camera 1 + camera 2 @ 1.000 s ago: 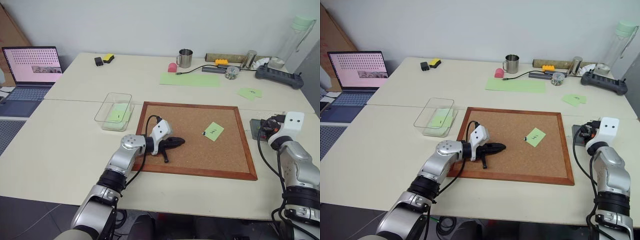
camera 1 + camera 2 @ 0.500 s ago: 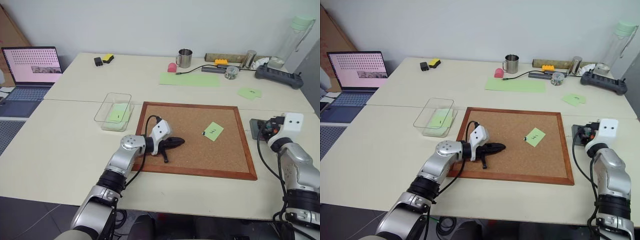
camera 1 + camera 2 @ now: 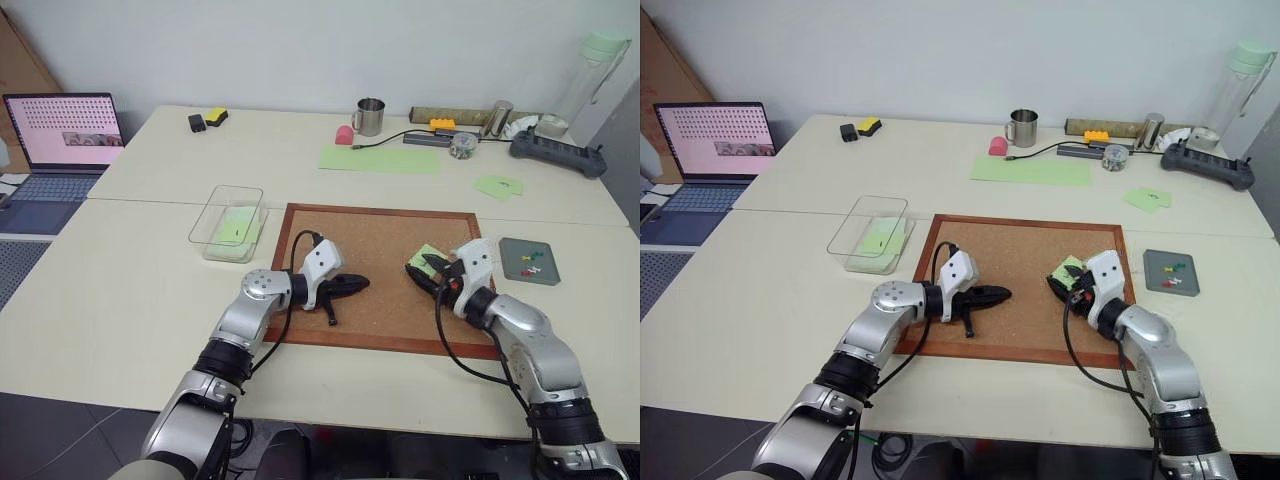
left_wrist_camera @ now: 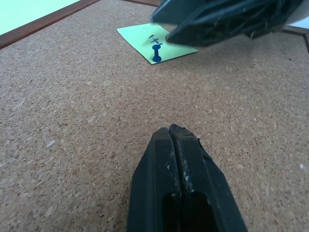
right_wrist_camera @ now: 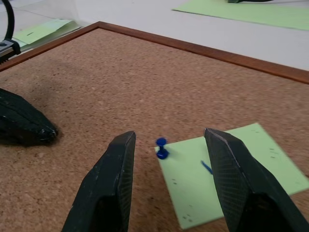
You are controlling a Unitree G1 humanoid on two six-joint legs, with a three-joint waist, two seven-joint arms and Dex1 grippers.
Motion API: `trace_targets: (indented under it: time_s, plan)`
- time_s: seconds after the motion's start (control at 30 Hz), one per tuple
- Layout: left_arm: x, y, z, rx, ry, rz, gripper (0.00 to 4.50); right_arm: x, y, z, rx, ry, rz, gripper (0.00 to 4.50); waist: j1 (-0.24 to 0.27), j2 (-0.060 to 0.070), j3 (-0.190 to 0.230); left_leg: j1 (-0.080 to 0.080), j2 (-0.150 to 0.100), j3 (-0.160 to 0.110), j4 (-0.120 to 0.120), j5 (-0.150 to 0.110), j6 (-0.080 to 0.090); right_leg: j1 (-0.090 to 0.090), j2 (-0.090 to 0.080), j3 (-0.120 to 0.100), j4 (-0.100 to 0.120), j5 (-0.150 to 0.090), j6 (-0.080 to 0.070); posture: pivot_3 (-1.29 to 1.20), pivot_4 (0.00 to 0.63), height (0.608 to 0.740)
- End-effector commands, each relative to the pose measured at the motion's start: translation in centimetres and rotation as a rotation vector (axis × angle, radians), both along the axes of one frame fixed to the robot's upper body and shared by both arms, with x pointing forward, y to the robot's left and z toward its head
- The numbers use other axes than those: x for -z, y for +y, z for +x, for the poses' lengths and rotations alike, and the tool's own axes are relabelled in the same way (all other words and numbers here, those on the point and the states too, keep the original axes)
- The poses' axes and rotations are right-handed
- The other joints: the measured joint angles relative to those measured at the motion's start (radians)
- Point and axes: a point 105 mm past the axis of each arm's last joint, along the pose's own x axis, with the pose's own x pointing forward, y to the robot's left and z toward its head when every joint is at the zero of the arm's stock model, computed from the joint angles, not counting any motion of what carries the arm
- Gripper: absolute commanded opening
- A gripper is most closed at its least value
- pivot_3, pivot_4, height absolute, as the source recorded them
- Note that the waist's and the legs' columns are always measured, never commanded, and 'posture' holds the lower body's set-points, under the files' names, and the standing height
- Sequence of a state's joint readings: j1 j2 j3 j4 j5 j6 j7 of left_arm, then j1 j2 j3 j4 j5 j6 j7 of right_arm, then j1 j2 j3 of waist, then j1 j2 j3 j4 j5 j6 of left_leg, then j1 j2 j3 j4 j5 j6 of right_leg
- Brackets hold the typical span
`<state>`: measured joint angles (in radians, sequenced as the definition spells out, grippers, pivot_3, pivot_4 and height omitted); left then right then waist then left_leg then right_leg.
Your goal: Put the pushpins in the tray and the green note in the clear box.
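With its fingers (image 5: 166, 193) spread wide before the blue pin (image 5: 161, 148) fixing the green note (image 5: 227, 179) to the cork board (image 3: 380, 300), the right arm was poised to pull it, left fingers (image 4: 186, 188) shut, needing a precise pinch.

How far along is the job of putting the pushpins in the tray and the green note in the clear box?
Done: several pushpins lie in the tray; one note is in the clear box.
In hand: the open right gripper flanks a blue pushpin.
Left: that pin and its green note on the corkboard.
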<state>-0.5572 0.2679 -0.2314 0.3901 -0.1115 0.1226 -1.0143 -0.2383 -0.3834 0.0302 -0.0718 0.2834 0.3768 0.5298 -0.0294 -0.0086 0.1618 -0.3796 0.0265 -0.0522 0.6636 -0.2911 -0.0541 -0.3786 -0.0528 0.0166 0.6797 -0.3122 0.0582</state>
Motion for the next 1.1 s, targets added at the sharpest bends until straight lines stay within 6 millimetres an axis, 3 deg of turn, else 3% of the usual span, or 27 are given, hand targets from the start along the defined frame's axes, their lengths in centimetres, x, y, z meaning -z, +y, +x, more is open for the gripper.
trace_targets:
  time_s: [0.03,0.2,0.5,0.67,0.93,1.1]
  plan:
    - [0.6,-0.2,-0.4,0.007,0.02,0.012,0.0,-0.8,0.7,0.7,-0.02,-0.045,-0.019,2.33,0.0,0.0,0.0,0.0,0.0,0.0,0.0,0.0,0.0,0.0,0.0,0.0,0.0,0.0,0.0,0.0,0.15,0.74]
    - [0.6,0.0,-0.4,0.0,0.019,0.011,0.0,-0.4,1.2,0.9,-0.037,-0.027,-0.025,1.75,0.0,0.0,0.0,0.0,0.0,0.0,0.0,0.0,0.0,0.0,0.0,0.0,0.0,0.0,0.0,0.0,0.15,0.74]
    - [0.6,0.0,-0.4,-0.007,0.018,0.007,0.0,-0.1,1.1,0.9,-0.033,-0.019,-0.036,0.07,0.0,0.0,0.0,0.0,0.0,0.0,0.0,0.0,0.0,0.0,0.0,0.0,0.0,0.0,0.0,0.0,0.15,0.74]
    - [0.6,0.0,-0.4,-0.007,0.018,0.005,0.0,-0.9,0.8,0.9,-0.023,-0.052,-0.023,0.07,0.0,0.0,0.0,0.0,0.0,0.0,0.0,0.0,0.0,0.0,0.0,0.0,0.0,0.0,0.0,0.0,0.15,0.74]
    - [0.7,0.1,-0.5,-0.005,0.023,0.008,0.0,-4.9,2.6,-1.0,-0.143,-0.215,0.012,0.07,0.0,0.0,0.0,-0.001,0.0,0.0,0.0,0.0,0.0,-0.001,0.0,0.0,0.0,0.0,0.0,0.0,0.15,0.74]
    - [0.6,-0.1,-0.4,-0.001,0.023,0.003,0.0,-5.7,1.9,-1.0,-0.142,-0.26,-0.062,0.07,-0.001,0.0,0.0,0.0,0.0,0.0,0.0,0.0,0.0,-0.001,0.0,0.0,0.0,0.0,0.0,0.0,0.15,0.74]
